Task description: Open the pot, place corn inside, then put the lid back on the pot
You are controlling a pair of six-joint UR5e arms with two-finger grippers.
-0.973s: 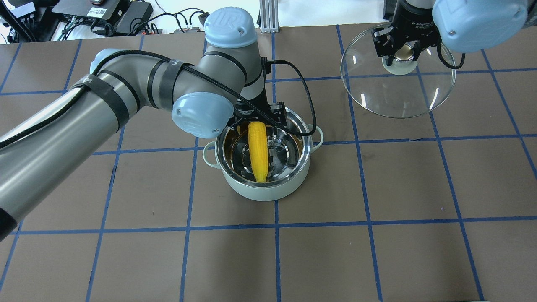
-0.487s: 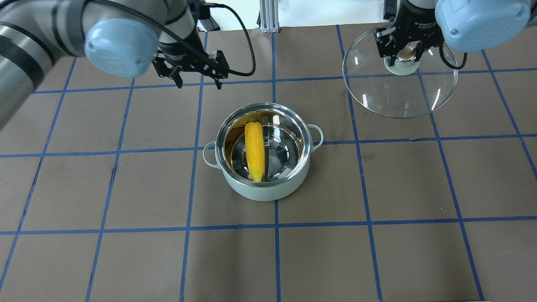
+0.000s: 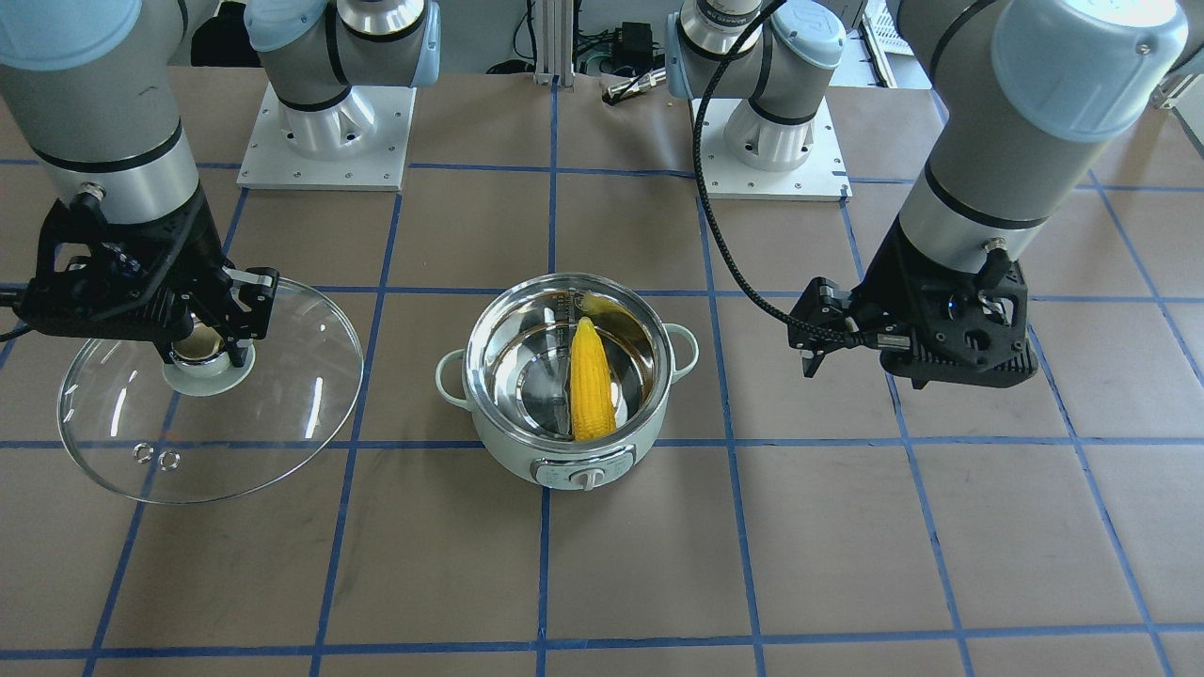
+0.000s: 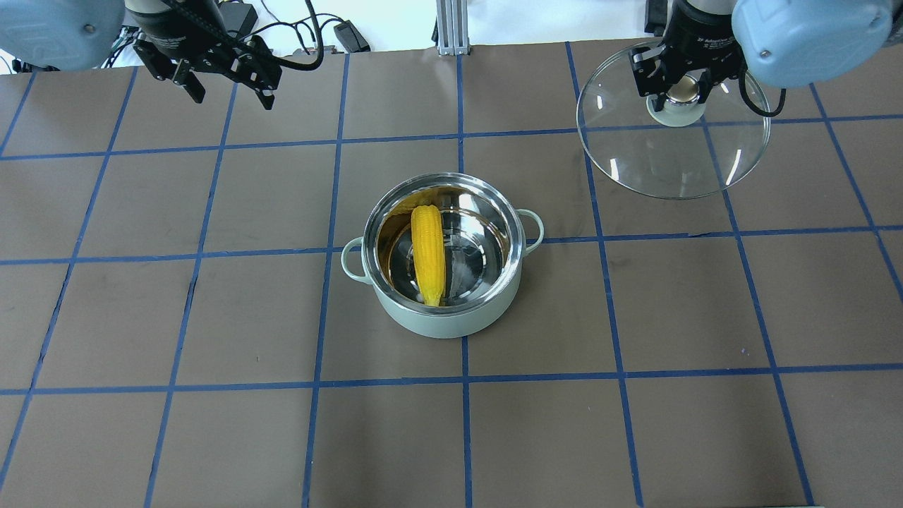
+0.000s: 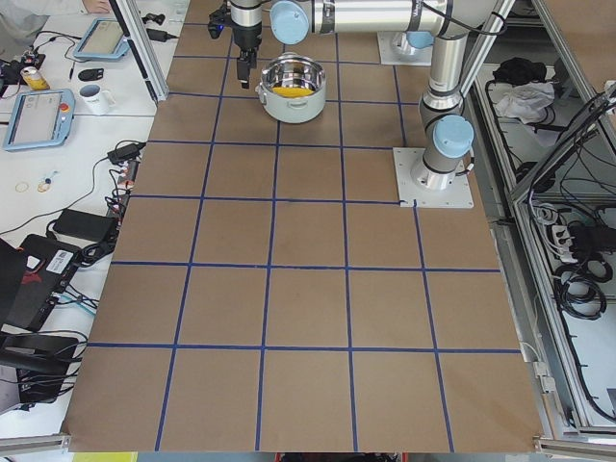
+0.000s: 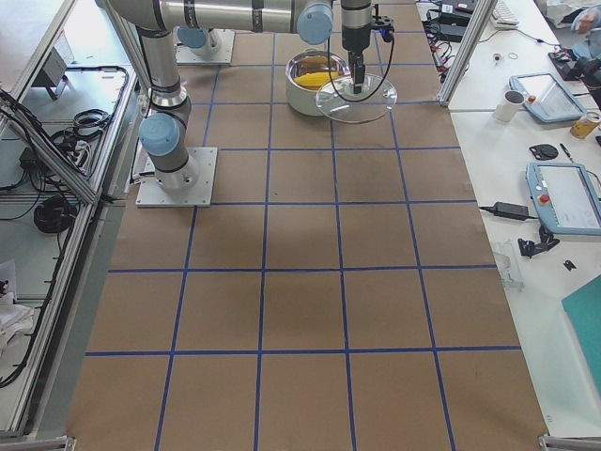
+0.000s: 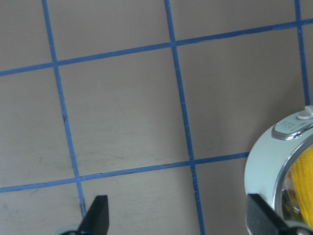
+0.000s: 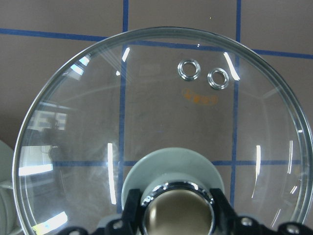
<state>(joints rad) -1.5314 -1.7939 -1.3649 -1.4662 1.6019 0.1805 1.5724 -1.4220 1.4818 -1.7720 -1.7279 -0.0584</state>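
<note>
Time now for the last step, by the look of it: putting the round clear glass lid back on the round pale green cooking pot. Best done slowly. Carry it across above the table, make it flat, and stop right over the shiny steel rim. Then lower straight down until the glass edge sits even all the way round. Mind the long bright yellow corn cob, which lies inside the pot, across the steel bottom from one wall to the other. Looks low enough to clear the glass, but go gently anyway and check for any rocking. Let go only when the lid sits firm. Holds the lid with the right gripper, fingers squeezed tight on both sides of the rounded metal-capped knob. Has the lid tipped a little, lifted off the table as far as can be told, well off to one side of the pot and not touching it. Has the left gripper well away from the pot on the other side, fingers spread wide apart, with nothing between them and touching nothing.
</note>
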